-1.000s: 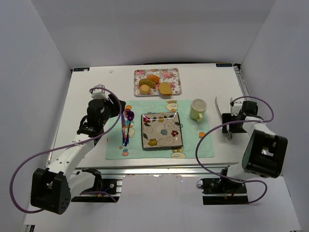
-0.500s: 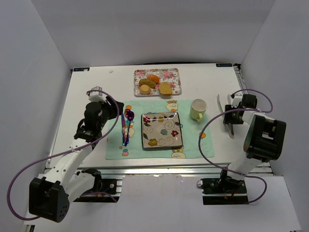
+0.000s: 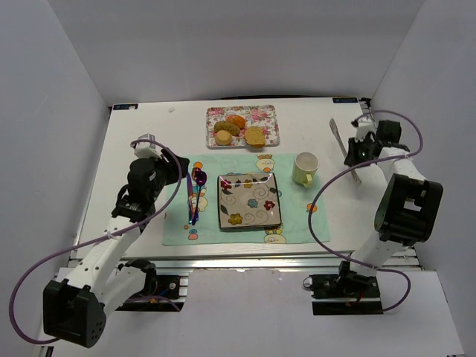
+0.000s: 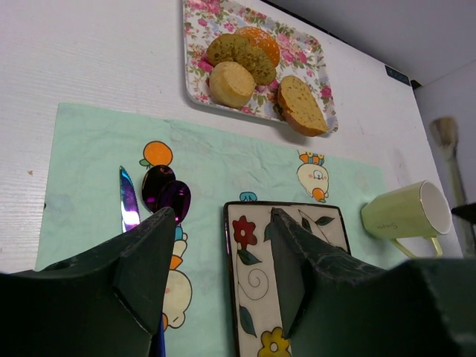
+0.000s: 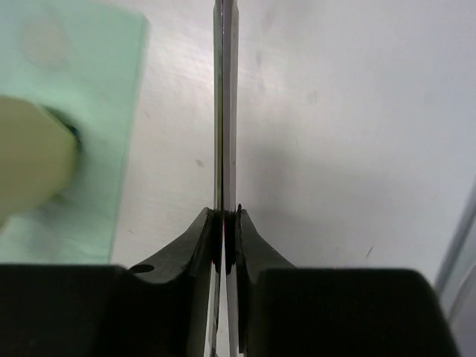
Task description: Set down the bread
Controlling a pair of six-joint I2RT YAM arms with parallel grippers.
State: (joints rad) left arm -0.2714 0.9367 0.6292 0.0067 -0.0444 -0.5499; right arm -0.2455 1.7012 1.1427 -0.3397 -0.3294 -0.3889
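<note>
Bright, even overhead light; soft shadows on the white desk. Right wrist view: tongs sharp, cup beside them blurred.

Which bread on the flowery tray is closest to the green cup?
The tan oval slice at the right end of the floral rectangular tray, toward the pale green cup; the orange roll, greenish roll and pale round bun cluster left.

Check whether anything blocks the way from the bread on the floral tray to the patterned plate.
Nothing visible blocks the bread. Only bare table and placemat lie between the tray and the plate; the cup stands right of the plate, the cutlery left, both off that line.
</note>
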